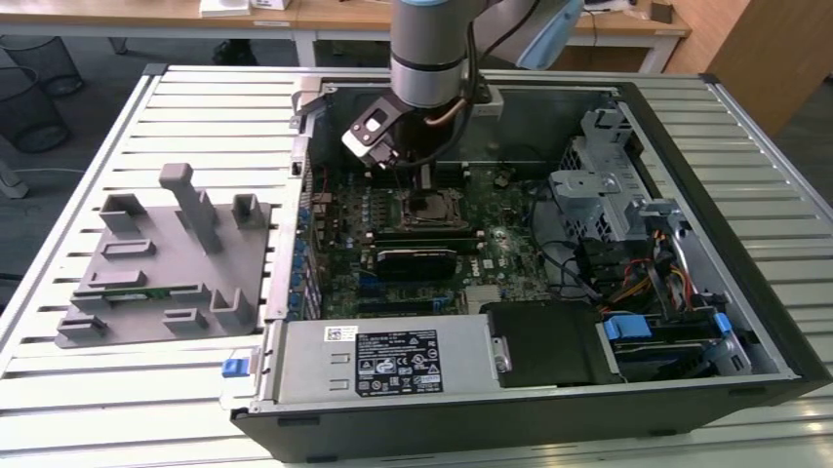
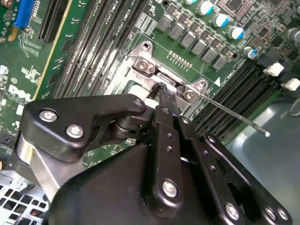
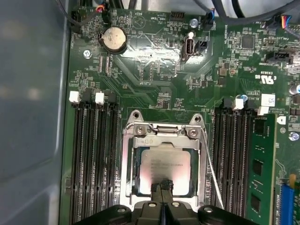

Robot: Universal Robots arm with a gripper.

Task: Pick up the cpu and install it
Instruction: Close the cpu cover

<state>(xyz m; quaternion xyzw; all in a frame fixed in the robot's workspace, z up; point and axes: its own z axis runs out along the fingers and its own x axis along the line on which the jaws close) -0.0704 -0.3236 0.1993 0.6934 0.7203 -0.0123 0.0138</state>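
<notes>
Slatted metal table (image 1: 78, 390) carries the open computer case (image 1: 521, 421), laid on its side so your arm (image 1: 430, 49) can come straight down onto the board. The grey tray (image 1: 143, 283) stands well apart on the exterior view's left. In the upper centre of the exterior view your gripper (image 1: 419, 177) hangs low inside the case, above the socket.

The first wrist view looks squarely down on the motherboard (image 3: 154, 70). The socket frame (image 3: 129, 164) lies between the memory slots, with a green memory stick (image 3: 262, 164) to one side. The cpu (image 3: 165, 161) lies flat inside that frame, silvery plate up and edges parallel to the opening, so it looks placed rather than carried.

Your gripper's fingers are drawn together with nothing between them, their tips at the chip's edge. Whether they touch the plate cannot be told.

The first wrist view gives you the chip's face and its fit. In the second wrist view the gripper's black body stands in front of the socket, but you get the fingertip side-on. You also get the thin metal lever (image 2: 234, 115) running out at an angle to its free end, apparently not latched.
</notes>
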